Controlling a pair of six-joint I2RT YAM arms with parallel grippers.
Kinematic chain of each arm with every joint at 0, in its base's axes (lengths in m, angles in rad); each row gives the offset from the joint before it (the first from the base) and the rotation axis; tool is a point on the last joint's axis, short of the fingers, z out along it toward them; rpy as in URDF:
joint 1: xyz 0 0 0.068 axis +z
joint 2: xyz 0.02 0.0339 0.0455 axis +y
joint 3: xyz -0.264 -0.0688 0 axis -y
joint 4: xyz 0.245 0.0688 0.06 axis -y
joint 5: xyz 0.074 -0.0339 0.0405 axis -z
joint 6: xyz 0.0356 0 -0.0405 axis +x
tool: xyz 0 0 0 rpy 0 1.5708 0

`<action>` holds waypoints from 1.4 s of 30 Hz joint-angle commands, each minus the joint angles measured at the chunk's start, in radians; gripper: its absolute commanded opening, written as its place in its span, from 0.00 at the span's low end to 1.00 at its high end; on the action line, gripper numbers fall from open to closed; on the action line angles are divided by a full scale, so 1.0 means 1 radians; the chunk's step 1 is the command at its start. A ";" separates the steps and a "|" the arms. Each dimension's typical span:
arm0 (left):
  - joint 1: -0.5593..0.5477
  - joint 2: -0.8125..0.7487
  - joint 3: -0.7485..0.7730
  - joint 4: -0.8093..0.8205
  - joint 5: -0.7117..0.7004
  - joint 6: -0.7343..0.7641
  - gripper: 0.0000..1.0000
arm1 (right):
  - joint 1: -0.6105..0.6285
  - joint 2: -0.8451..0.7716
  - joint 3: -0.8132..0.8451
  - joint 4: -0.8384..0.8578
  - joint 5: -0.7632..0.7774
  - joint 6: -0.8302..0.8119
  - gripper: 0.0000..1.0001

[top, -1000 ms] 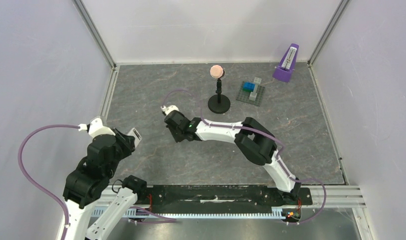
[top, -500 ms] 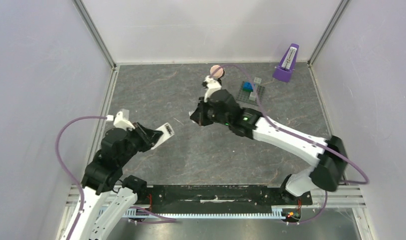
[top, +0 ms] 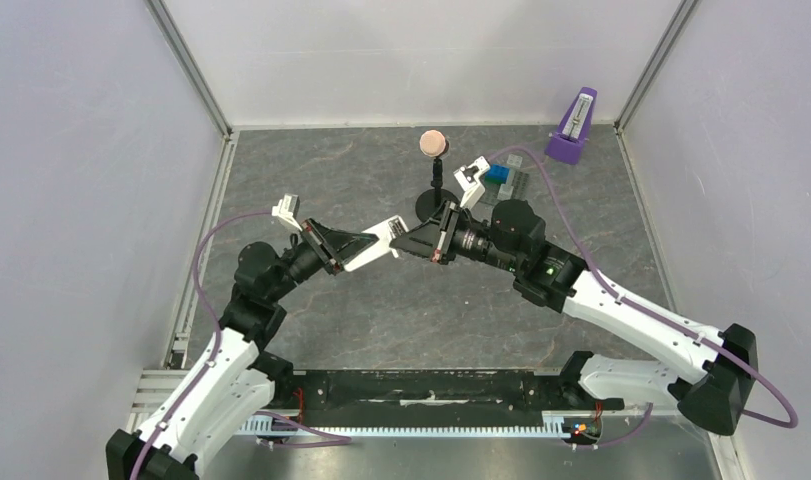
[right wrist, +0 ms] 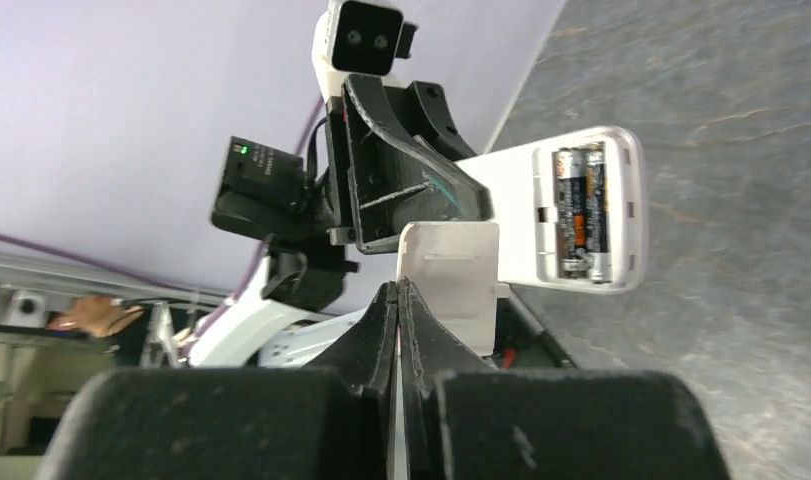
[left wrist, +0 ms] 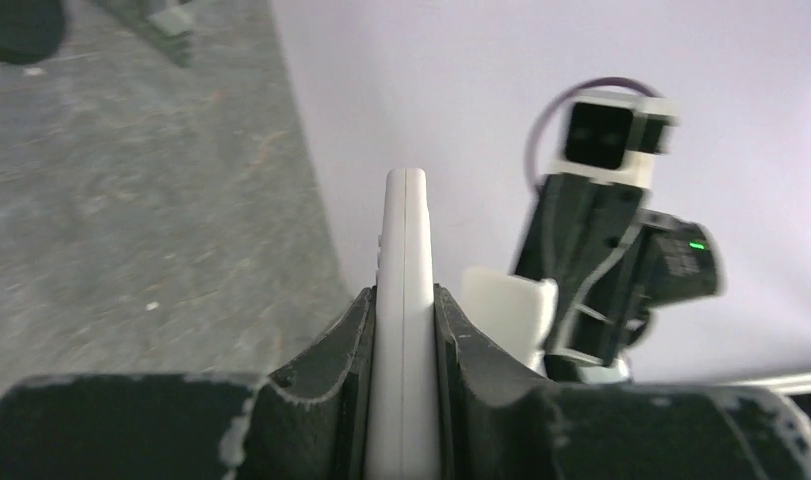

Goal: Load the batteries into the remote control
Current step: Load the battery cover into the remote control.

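Observation:
My left gripper (top: 353, 247) is shut on the white remote control (top: 378, 240) and holds it above the table's middle. In the left wrist view the remote (left wrist: 405, 240) stands edge-on between the jaws of my left gripper (left wrist: 404, 297). In the right wrist view the remote's back (right wrist: 526, 215) faces me with its compartment open, and both batteries (right wrist: 579, 212) lie inside side by side. My right gripper (right wrist: 397, 292) is shut on a thin white battery cover (right wrist: 451, 270), held just in front of the remote. The right gripper (top: 413, 243) nearly meets the remote's tip.
A black stand with a pink ball (top: 435, 143) stands just behind the grippers. A grey plate with blue blocks (top: 503, 180) lies behind the right arm. A purple metronome (top: 571, 128) is in the far right corner.
My left gripper has carried the remote from the left side up to the middle. My right arm has swung out to the right and turned its gripper back toward the remote.

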State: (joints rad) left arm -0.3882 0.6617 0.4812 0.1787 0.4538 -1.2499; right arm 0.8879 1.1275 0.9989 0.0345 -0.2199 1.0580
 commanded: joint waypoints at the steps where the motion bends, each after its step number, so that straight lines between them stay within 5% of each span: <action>1: 0.003 0.009 -0.036 0.365 0.113 -0.197 0.02 | -0.014 -0.036 -0.059 0.202 -0.114 0.179 0.00; 16: 0.004 -0.052 -0.137 0.444 0.215 -0.275 0.02 | -0.073 -0.111 -0.146 0.331 -0.208 0.309 0.00; 28: 0.004 -0.058 -0.133 0.441 0.226 -0.308 0.02 | -0.073 -0.072 -0.277 0.666 -0.253 0.507 0.00; 42: 0.003 -0.061 -0.142 0.452 0.220 -0.328 0.02 | -0.073 -0.034 -0.308 0.706 -0.230 0.494 0.00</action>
State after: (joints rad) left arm -0.3874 0.6083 0.3397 0.5579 0.6579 -1.5211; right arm 0.8177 1.0782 0.7010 0.6754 -0.4477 1.5486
